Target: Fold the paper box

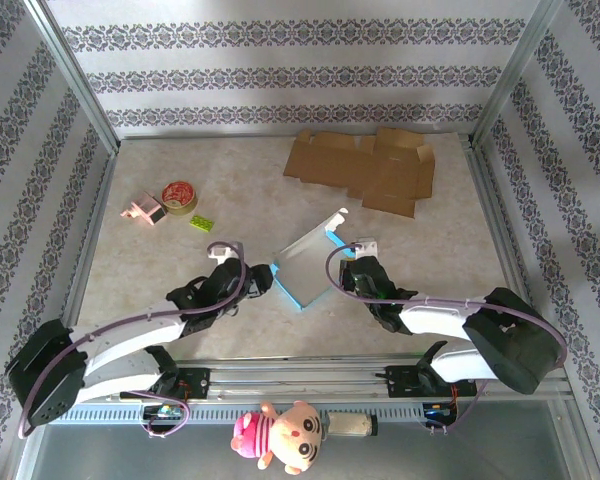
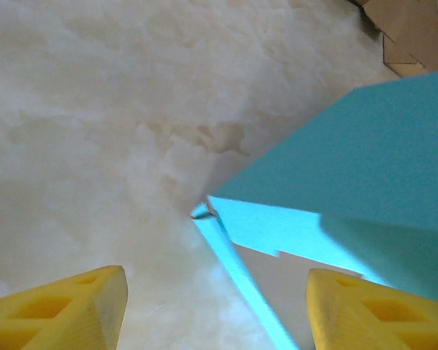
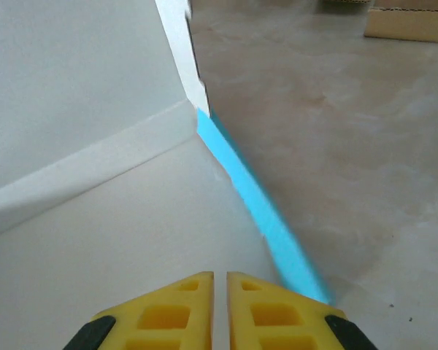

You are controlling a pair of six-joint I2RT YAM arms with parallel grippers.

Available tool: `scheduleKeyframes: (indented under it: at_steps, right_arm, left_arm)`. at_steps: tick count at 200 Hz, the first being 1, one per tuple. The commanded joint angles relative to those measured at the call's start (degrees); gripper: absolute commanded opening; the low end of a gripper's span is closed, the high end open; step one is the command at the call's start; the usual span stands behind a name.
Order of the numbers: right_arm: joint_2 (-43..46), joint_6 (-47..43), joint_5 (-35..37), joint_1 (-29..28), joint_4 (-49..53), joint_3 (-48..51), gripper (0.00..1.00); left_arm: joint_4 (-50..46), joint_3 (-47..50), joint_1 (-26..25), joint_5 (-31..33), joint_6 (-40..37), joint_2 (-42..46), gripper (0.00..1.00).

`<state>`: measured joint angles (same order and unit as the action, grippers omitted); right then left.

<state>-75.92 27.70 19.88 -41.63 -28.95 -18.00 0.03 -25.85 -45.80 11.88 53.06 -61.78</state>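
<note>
Paper box (image 1: 305,265) sits just near of mid-table (image 1: 160,270), blue outside and white inside, one white panel tilted up toward 1 o'clock. The grippers flank it, one at 9 o'clock and one at 3.

Left gripper (image 1: 263,280) first, at the box's 9 o'clock corner: jaws released and spread wide. In the left wrist view, the yellow fingers (image 2: 66,306) stand far apart at the bottom corners. The box's thin blue bottom edge runs down between them, touching neither. The blue wall fills the space toward 2 o'clock and is cut off by the frame.

Right gripper (image 1: 350,268) now, at the box's 3 o'clock side: jaws all but clenched. In the right wrist view, the two yellow fingertips (image 3: 168,306) leave only a hairline slit and hover over the white inner floor. A white wall rises at 10 o'clock. No sheet of paper is nipped in that slit; the tips are in full view.

Further out, flattened brown cardboard (image 1: 365,170) lies at 1 o'clock. A tape roll (image 1: 178,196) and a small pink item (image 1: 143,210) are at 10 o'clock. A plush doll (image 1: 280,435) is at 6 o'clock, off the table.
</note>
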Motion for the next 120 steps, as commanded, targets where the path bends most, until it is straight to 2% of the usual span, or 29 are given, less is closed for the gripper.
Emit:
scheduleKeyframes:
  at_steps: [1, 28, 64, 74, 97, 106, 120]
  right_arm:
    - [-0.75, 0.93, 2.49, -1.05, 0.34, -1.32, 0.14]
    - [1.18, -1.46, 1.36, -1.16, 1.66, -1.34, 0.17]
    - [14.73, -7.54, -3.18, 0.01, 11.75, -2.83, 0.32]
    - [18.32, -7.09, -5.07, 1.82, 15.01, -3.15, 0.37]
    - [23.76, -3.11, -14.76, 8.59, 23.00, -5.36, 0.39]
    - [24.31, -0.78, -18.66, 11.36, 26.18, -6.85, 0.39]
    - [23.95, 2.59, -26.63, 15.51, 29.09, -8.51, 0.39]
  left_arm:
    - [0.09, 3.03, -1.18, 0.16, 1.13, 3.69, 0.66]
    - [-0.03, 4.11, -1.68, -0.12, -0.66, 8.04, 0.66]
    - [-4.54, -0.98, -3.24, 1.90, 0.65, 11.99, 0.64]
    - [-9.88, -5.21, -3.16, 3.38, 1.43, 10.71, 0.62]
    - [-25.67, -20.05, -1.63, 7.30, -0.66, 3.60, 0.55]
    - [-27.39, -24.44, 0.05, 4.71, -2.64, 0.77, 0.51]
    - [-25.42, -29.16, 3.33, -5.16, -5.57, -3.47, 0.46]
